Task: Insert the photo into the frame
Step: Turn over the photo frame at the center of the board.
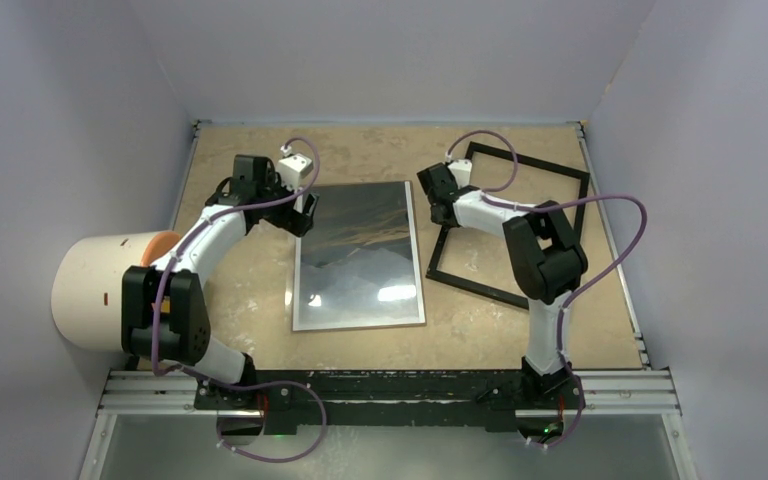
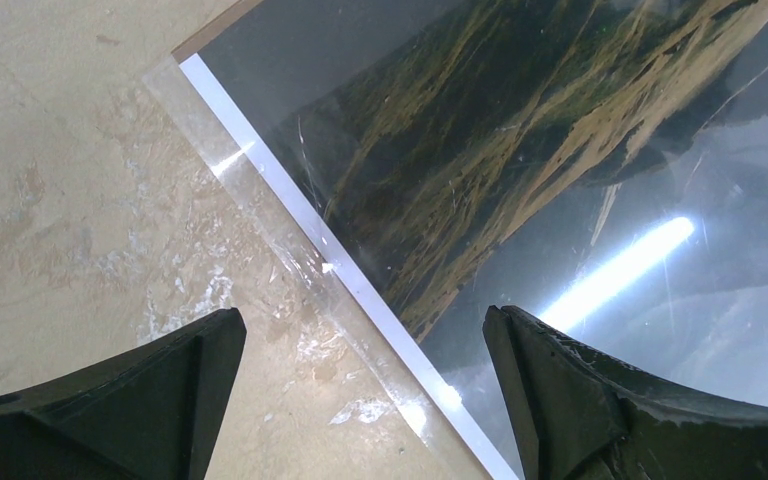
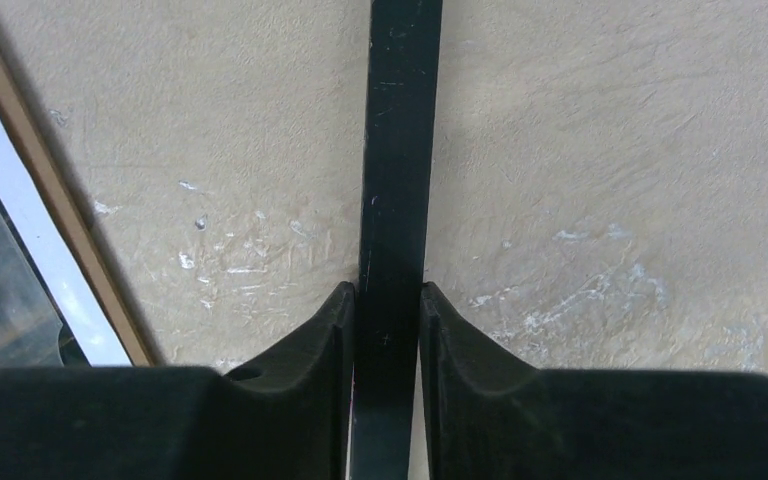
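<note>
The photo (image 1: 360, 255), a glossy dark mountain print with a white border, lies flat in the middle of the table. A brown board edge (image 3: 60, 210) shows under it, and a clear sheet (image 2: 260, 200) overhangs its edge. My left gripper (image 1: 305, 215) is open over the photo's far left corner, one finger over the table and one over the print (image 2: 520, 140), as the left wrist view (image 2: 365, 340) shows. The black frame (image 1: 530, 162) lies to the right. My right gripper (image 1: 445, 215) is shut on the frame's left rail (image 3: 400, 150), with the rail between its fingers (image 3: 390, 300).
A white cylinder (image 1: 95, 290) with an orange part stands at the table's left edge beside the left arm. Pale walls enclose the table on three sides. A metal rail (image 1: 390, 385) carries the arm bases at the near edge.
</note>
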`<state>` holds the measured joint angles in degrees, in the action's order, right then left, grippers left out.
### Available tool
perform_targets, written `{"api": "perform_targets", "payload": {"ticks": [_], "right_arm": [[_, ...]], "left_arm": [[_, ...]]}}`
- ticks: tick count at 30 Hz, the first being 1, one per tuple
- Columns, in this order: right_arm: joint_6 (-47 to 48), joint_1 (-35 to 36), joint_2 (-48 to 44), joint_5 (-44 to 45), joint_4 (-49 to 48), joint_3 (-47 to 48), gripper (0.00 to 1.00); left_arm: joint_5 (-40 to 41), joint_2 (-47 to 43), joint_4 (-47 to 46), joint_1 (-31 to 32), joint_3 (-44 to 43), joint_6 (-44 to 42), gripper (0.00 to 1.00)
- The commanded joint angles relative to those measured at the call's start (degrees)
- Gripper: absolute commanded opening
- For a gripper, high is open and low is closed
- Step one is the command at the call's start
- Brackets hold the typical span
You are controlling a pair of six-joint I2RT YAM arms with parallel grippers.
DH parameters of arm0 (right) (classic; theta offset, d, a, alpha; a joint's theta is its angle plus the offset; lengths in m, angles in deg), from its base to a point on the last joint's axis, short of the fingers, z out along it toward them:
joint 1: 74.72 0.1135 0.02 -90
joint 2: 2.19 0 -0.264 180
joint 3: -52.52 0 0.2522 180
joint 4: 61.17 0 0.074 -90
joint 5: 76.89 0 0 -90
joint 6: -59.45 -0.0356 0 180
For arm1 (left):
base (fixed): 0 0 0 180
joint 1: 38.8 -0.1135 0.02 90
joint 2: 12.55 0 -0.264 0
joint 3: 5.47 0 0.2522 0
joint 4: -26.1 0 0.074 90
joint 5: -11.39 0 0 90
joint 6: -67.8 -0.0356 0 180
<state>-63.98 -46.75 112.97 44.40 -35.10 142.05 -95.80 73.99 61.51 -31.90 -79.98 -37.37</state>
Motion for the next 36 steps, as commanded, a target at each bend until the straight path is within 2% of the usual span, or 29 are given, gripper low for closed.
{"api": "perform_targets", "payload": {"ticks": [1,9,16,24,30,36], "right_arm": [[-2.49,1.63,1.06,-4.72,-0.43,-2.71,0.22],[-5.52,8.42,-1.28,-5.46,0.01,-7.23,0.16],[-12.58,14.55,-4.0,-3.39,0.98,-9.84,0.12],[-12.84,17.23,-1.43,-1.74,5.69,-1.69,0.06],[-11.25,17.21,-7.65,1.42,10.47,2.04,0.0],[-11.41,17.29,-13.19,2.66,14.97,3.81,0.0]], "left_arm": [[0.23,-2.19,0.72,0.37,-0.33,-1.72,1.0],[0.37,0.12,1.7,0.4,-3.51,-0.49,1.0],[0.6,0.81,2.28,0.4,-4.44,-0.22,1.0],[1.4,1.38,4.71,0.41,-5.63,-0.66,1.0],[1.55,2.27,9.37,0.4,-8.42,-1.08,1.0],[-1.2,1.0,11.08,0.4,-9.86,-0.83,1.0]]}}
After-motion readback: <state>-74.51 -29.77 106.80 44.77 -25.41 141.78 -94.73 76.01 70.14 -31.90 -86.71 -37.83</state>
